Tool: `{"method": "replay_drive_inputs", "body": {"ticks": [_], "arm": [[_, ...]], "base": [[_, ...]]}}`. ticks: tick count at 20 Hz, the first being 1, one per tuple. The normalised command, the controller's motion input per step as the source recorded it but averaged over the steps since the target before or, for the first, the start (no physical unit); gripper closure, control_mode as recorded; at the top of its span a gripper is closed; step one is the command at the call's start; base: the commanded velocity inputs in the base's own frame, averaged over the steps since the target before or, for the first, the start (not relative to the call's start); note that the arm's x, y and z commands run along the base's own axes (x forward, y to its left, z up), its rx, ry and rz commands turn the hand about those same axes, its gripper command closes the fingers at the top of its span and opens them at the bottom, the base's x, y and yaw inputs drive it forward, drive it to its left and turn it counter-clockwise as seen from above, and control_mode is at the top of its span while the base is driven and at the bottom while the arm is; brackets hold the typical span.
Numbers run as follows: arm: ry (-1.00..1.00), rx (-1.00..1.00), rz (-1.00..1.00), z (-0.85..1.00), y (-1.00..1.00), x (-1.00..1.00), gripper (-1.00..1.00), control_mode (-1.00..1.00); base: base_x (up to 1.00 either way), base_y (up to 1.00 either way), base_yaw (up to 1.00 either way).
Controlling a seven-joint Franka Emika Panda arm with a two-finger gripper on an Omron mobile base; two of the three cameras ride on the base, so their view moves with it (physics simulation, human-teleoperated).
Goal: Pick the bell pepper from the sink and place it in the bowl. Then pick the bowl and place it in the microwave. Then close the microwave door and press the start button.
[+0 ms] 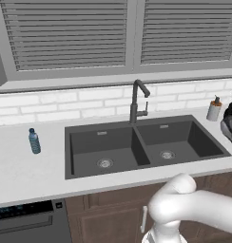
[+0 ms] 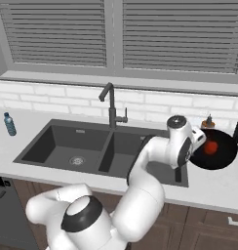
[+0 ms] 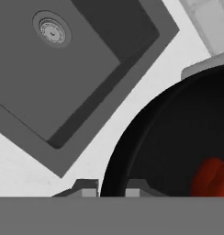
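Observation:
The black bowl [image 2: 223,156] is held up above the counter just right of the sink [image 2: 67,146]. The red bell pepper [image 2: 211,146] lies inside it. In the hand view the bowl [image 3: 178,137] takes up the lower right and the bell pepper [image 3: 212,179] sits at the bottom right. My gripper [image 3: 110,190] is at the bowl's left rim, with one fingertip [image 3: 86,188] outside the rim and the other inside, shut on it. Both sink basins [image 1: 141,142] hold nothing. The microwave and its door are out of view.
A tall dark faucet [image 1: 137,99] rises behind the sink. A water bottle [image 1: 34,141] stands on the counter to the left, a soap dispenser [image 1: 214,109] at the back right. A dark object [image 1: 230,123] sits at the right edge. The white brick wall and window blinds are behind.

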Motion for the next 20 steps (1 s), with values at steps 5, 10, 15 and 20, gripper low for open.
{"method": "replay_drive_inputs", "body": {"ticks": [5,10,15,20], "arm": [[0.07,-0.07,0.41,0.60,0.26,-0.29,1.00,-1.00],[0.05,0.00,0.33,0.47,0.52,-0.16,1.00,-1.00],[0.02,-0.02,0.32,0.35,0.79,-0.08,1.00,-1.00],[0.00,-0.10,0.31,0.42,0.78,-0.01,1.00,-1.00]], "base": [[0.00,0.00,0.00],[0.00,0.00,0.00],[0.00,0.00,0.00],[0.00,0.00,0.00]]}}
